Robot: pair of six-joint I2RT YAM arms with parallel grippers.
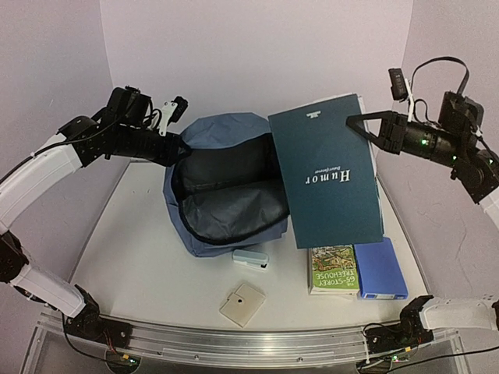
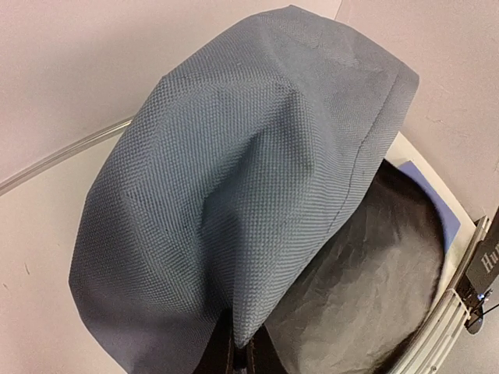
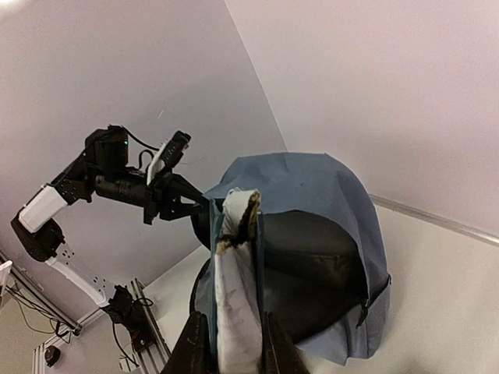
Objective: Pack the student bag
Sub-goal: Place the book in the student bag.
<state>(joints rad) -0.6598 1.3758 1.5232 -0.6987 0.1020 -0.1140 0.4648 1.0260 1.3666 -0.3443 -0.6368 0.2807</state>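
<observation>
Pale lilac walls closed in the white table (image 1: pixel 140 257) on three sides, and the student bag (image 1: pixel 226 136) sat near the middle of it, toward the back, its slate-blue shell humped up and its dark-lined mouth gaping toward the arm bases. From my seat I saw the left gripper (image 1: pixel 179 148) at the bag's left rim, jaws pinched tight on the blue fabric; the left wrist camera showed a fold of that cloth caught between the fingers (image 2: pixel 234 354) and the shell rising above them. The right gripper (image 1: pixel 351 121) was clamped narrowly on the upper right edge of a large dark teal book (image 1: pixel 327 179) lettered "Humor", which hung tilted above the table to the right of the bag. In the overhead view its left edge overlapped the bag's right side, though I could not tell whether the two touched. Through the right wrist camera the book ran edge-on away from the fingers, pale pages and a frayed corner pointing at the bag's opening. Below the book lay a green paperback (image 1: pixel 334 271) and, just beside it on the right, a blue box (image 1: pixel 380 269). A small pale blue and white object (image 1: pixel 251 258) rested close to the bag's front edge, and a beige square (image 1: pixel 242 304) lay nearer the arm bases.
</observation>
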